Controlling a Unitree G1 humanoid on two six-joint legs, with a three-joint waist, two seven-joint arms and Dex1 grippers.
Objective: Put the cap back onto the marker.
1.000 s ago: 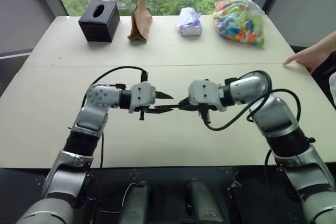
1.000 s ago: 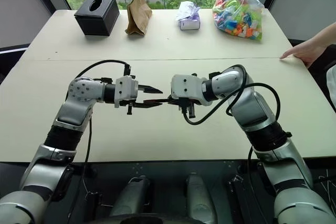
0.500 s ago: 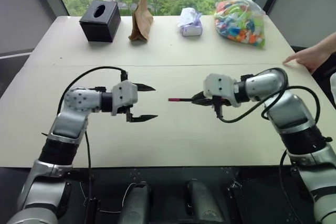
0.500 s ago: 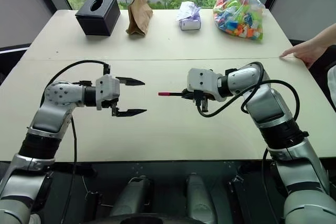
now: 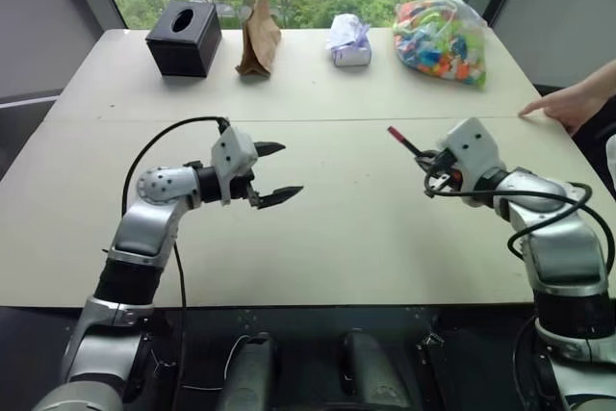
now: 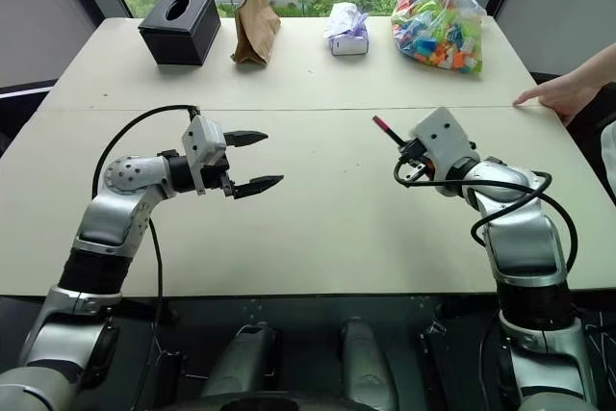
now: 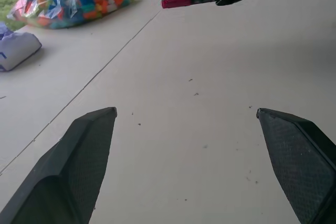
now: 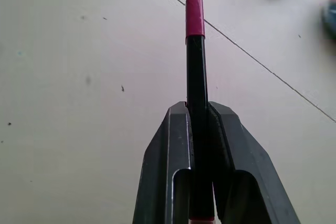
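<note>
Red cap [image 8: 195, 13] apparently seated on marker [image 8: 197, 93], clamped in right gripper [image 5: 430, 168], left gripper [image 5: 272, 172] spread empty.

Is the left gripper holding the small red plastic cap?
No: the left gripper is wide open, and the cap sits on the marker's tip.

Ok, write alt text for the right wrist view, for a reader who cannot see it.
The right hand, its two black fingers shut, grips a thin black marker that points away from the camera, with a red plastic cap on its far end. Below lies a pale beige table crossed by a thin dark seam.
</note>
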